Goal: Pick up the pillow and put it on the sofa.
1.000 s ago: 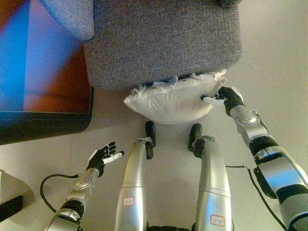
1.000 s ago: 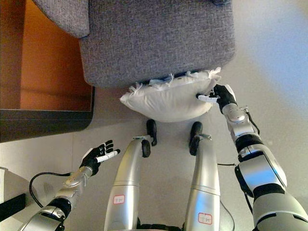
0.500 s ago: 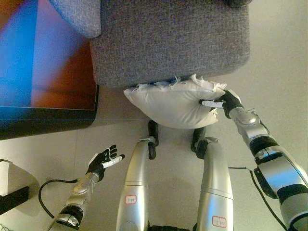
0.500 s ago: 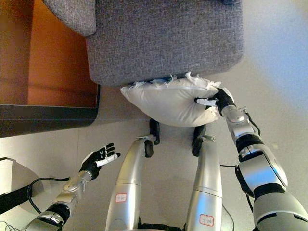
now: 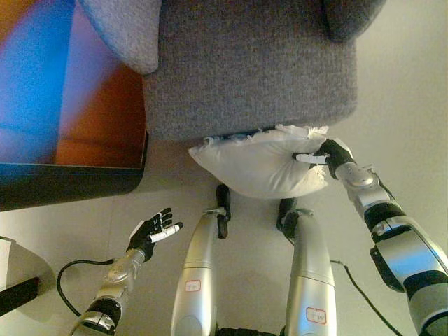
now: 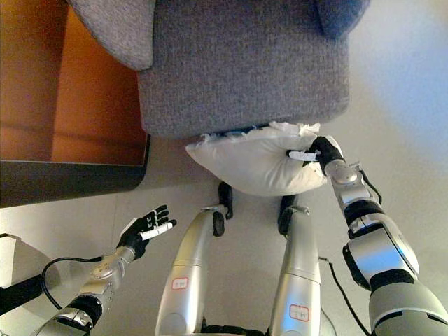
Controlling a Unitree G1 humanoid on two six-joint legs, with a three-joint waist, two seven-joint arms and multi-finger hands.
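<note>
A white pillow (image 5: 260,166) with a frilled edge is held off the floor just in front of the grey sofa (image 5: 245,63), level with its front edge; it also shows in the right eye view (image 6: 255,165). My right hand (image 5: 329,155) is shut on the pillow's right end, fingers pinching the cloth. My left hand (image 5: 150,233) is open and empty low at the left, over the floor, well apart from the pillow.
A grey armrest is at the sofa's back left and another (image 5: 350,14) at its back right. A dark-framed wooden table (image 5: 70,140) stands to the sofa's left. Pale floor lies on the right of the sofa.
My right hand has lifted the pillow a little and drawn it slightly right, its right end bunched. The camera has shifted. My left hand has risen a little.
</note>
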